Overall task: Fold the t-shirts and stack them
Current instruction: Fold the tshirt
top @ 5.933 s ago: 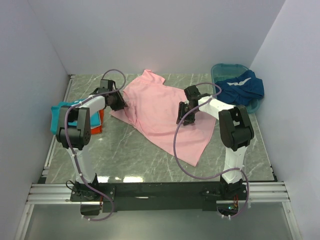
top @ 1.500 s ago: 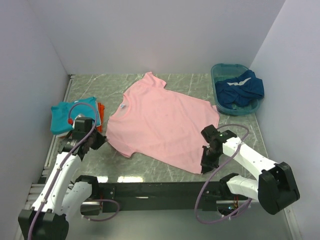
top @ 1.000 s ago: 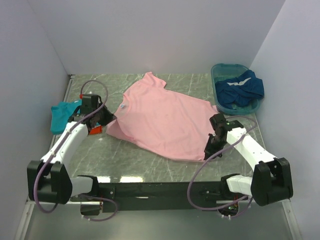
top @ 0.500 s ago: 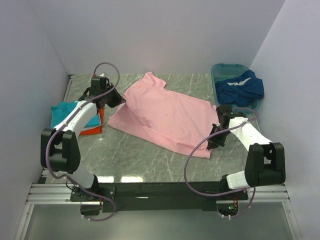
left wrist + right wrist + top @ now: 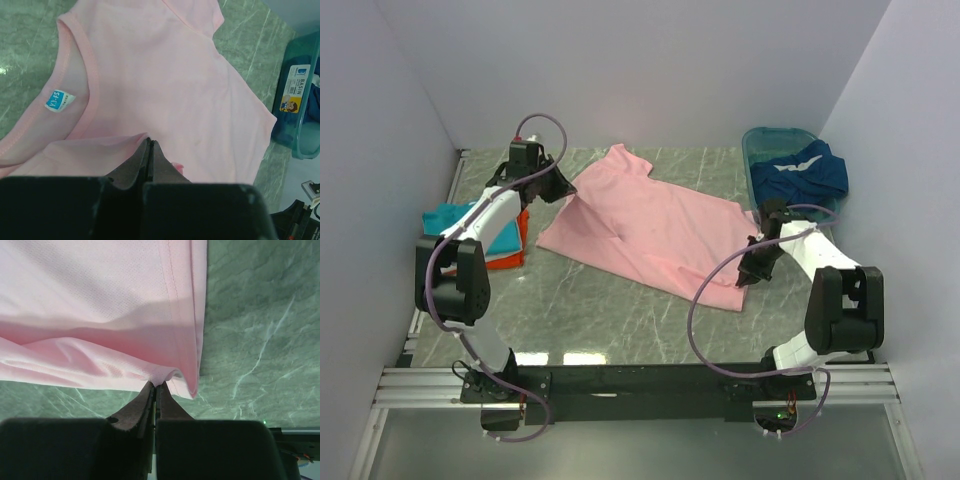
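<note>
Since half a second before, both arms had drawn farther from the near edge: the right claw (image 5: pixel 748 275) had carried the hem corner of the light pink t-shirt (image 5: pixel 650 225) toward 12 o'clock, and the left claw (image 5: pixel 563 183) had edged toward 1 o'clock with the shoulder fabric.

Seen from above, the grey-green marbled table (image 5: pixel 580 305) lay bare along its near side. At about 4 o'clock from the table's centre, the right claw was pressed together on a fold of the pink hem, lifting it off the table; the right wrist view showed the cloth bunched between the tips.

The light pink t-shirt spread across the middle of the table, one sleeve pointing to 12 o'clock.

At about 10 o'clock, the left claw pinched a ridge of the shirt just beside its neckline. The left wrist view showed a small blue size label (image 5: pixel 59 100) inside the collar.

At 9 o'clock, a teal t-shirt (image 5: pixel 445 218) lay on top of an orange t-shirt (image 5: pixel 510 250), near the left wall.

At 2 o'clock, in the far right corner, a teal plastic basin (image 5: pixel 765 135) held a crumpled dark blue t-shirt (image 5: pixel 800 175) with white trim.
</note>
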Available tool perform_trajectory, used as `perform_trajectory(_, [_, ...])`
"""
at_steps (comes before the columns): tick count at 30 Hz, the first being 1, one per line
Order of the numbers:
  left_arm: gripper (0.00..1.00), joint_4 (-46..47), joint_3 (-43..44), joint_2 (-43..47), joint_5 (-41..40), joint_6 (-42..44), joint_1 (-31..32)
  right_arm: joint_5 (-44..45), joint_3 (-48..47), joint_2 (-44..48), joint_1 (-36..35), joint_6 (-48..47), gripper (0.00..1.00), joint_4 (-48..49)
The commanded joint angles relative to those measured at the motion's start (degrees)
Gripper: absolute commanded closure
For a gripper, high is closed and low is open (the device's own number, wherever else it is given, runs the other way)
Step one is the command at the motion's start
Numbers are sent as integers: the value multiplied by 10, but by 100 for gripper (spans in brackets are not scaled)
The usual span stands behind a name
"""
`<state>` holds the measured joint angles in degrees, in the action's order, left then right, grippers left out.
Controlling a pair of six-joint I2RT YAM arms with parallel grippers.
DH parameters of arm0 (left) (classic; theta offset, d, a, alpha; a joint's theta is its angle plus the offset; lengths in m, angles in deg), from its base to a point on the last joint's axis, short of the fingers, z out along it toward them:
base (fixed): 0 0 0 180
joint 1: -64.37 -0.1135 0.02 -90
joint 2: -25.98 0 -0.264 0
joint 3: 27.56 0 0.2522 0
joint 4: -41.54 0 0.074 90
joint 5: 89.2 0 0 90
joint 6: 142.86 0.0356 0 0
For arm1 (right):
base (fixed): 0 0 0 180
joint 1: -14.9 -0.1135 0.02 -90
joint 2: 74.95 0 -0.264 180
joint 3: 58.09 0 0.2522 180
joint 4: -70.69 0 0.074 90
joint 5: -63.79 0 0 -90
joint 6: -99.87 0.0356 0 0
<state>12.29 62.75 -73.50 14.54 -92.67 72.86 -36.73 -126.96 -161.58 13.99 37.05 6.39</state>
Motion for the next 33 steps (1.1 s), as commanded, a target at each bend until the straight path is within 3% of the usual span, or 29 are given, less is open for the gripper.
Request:
perform_trajectory(1, [100, 22, 34, -3, 6, 14, 2, 8, -26, -1, 6, -15, 100, 4])
perform_trajectory(18, [100, 40, 42, -32, 2, 6, 2, 15, -45, -35, 28, -24, 100, 16])
perform_trajectory(33, [100, 41, 112, -104, 0, 3, 8, 16, -57, -76, 29, -21, 100, 33])
